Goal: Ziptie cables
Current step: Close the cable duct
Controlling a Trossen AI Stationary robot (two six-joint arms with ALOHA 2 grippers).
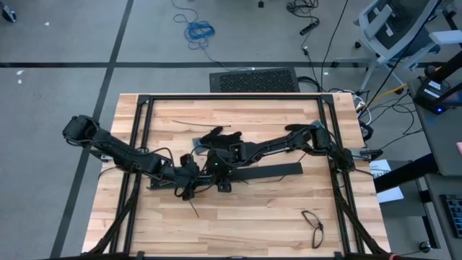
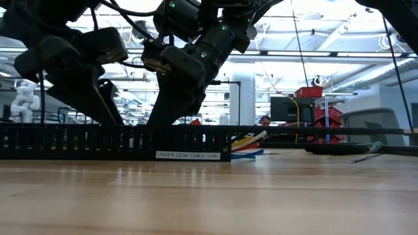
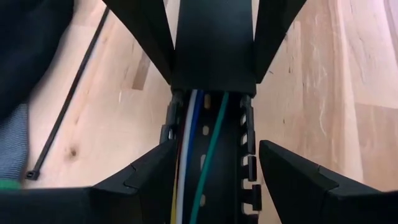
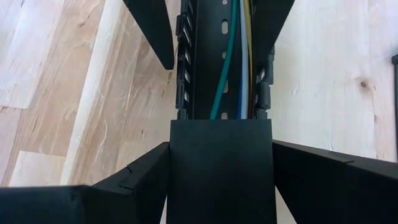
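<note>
The cables, thin green, white and blue wires, run lengthwise inside a long black slotted bar that lies flat on the wooden table. Their ends stick out of the bar's end. A flat black cover piece spans the bar, and the wires pass under it. My right gripper is part open over the bar at that piece. My left gripper faces it along the bar, with one finger on each side of the bar's walls. My left gripper straddles the bar; whether its fingers touch the walls, I cannot tell. My right gripper straddles the bar at the covered stretch, one finger on each side. It slants down from the table's right. The bar stays flat on the table.
A black ziptie lies on the wood beside the bar; another lies nearer the front edge. A loose loop of cable sits at the near right. The black frame rails run along the table's sides.
</note>
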